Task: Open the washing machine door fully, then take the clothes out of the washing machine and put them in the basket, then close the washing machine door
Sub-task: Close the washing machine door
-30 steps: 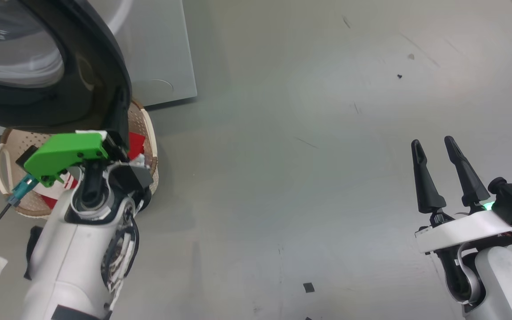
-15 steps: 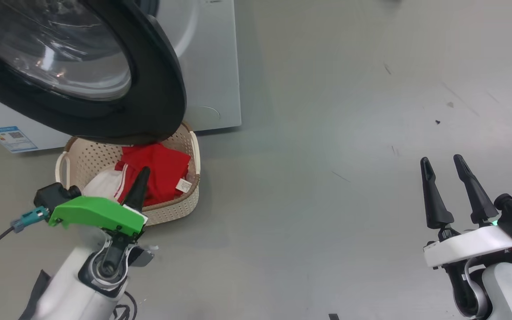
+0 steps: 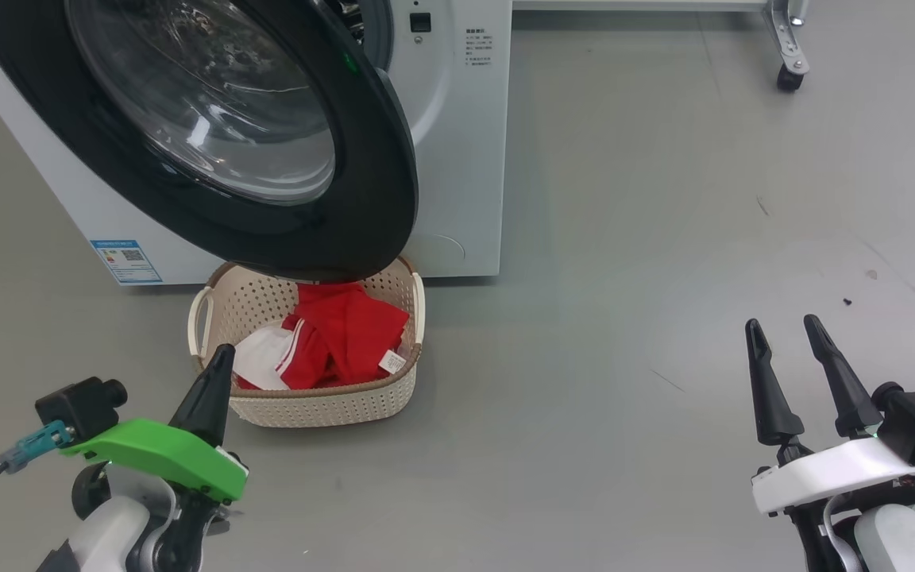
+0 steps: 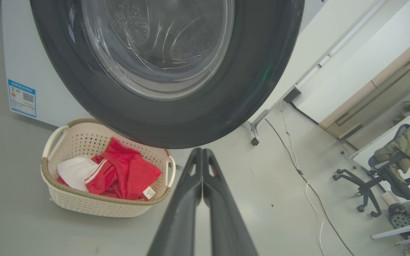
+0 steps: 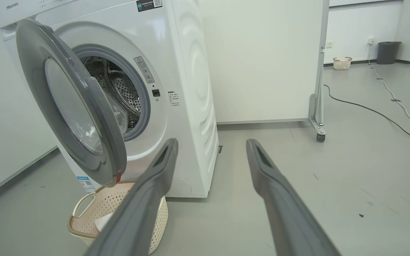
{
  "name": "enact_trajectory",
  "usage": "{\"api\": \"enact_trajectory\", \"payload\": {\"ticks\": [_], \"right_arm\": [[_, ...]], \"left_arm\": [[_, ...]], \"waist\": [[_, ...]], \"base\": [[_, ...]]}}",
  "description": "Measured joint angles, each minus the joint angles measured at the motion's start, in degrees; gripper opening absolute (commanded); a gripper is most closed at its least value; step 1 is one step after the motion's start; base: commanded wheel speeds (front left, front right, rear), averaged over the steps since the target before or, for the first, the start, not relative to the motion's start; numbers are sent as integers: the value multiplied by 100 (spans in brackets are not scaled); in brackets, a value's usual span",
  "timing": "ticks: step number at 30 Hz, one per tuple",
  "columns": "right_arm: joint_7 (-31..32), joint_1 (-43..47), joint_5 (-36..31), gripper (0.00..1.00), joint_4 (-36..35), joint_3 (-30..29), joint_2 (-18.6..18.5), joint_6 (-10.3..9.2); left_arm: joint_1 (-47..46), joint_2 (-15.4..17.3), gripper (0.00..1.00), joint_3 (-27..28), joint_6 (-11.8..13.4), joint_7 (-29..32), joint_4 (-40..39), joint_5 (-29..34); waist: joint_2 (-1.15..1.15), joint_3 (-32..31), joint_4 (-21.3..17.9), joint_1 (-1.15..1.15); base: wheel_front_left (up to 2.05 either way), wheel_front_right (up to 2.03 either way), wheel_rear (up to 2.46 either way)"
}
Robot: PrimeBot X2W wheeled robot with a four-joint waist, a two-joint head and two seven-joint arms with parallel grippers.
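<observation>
The washing machine door [image 3: 382, 199] stands swung out from the washing machine [image 3: 457, 143], its lower black rim overhanging the far edge of the basket [image 3: 314, 407] on the floor [image 3: 600, 318]. The clothes [image 3: 346, 338] lie inside the basket. The left gripper [image 3: 221, 353], fingers pressed together and empty, hovers near the basket's near-left rim. The right gripper [image 3: 781, 324], fingers apart and empty, hangs well to the right over bare floor.
</observation>
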Motion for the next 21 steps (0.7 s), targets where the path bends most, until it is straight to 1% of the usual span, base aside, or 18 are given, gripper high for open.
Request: {"api": "enact_trajectory", "payload": {"ticks": [5,8,12,14,17,20,21], "right_arm": [[0,65,-42,100,-4,15,10,0],[0,65,-60,100,-16,56,18,0],[0,67,-90,100,-34,45,18,0],[0,69,-91,100,-48,35,19,0],[0,85,-91,100,-107,-29,18,0],[0,85,-92,100,-112,-25,23,0],[0,85,-92,100,-112,-25,23,0]], "left_arm": [[160,170,0,88,187,-18,-155,623],[274,207,0,216,299,-42,-322,831],[408,199,0,728,495,-41,-591,1325],[453,164,0,977,609,-41,-742,1510],[614,44,0,1188,751,-41,-960,1808],[833,-69,0,1437,867,-41,-1118,2101],[833,-69,0,1437,867,-41,-1118,2101]], "waist": [[0,-134,162,0],[0,-187,215,0],[0,-207,257,0],[0,-205,275,0],[0,-179,308,0],[0,-158,340,0],[0,-158,340,0]], "base": [[0,0,0],[0,0,0],[0,0,0],[0,0,0],[0,0,0],[0,0,0],[0,0,0]]}}
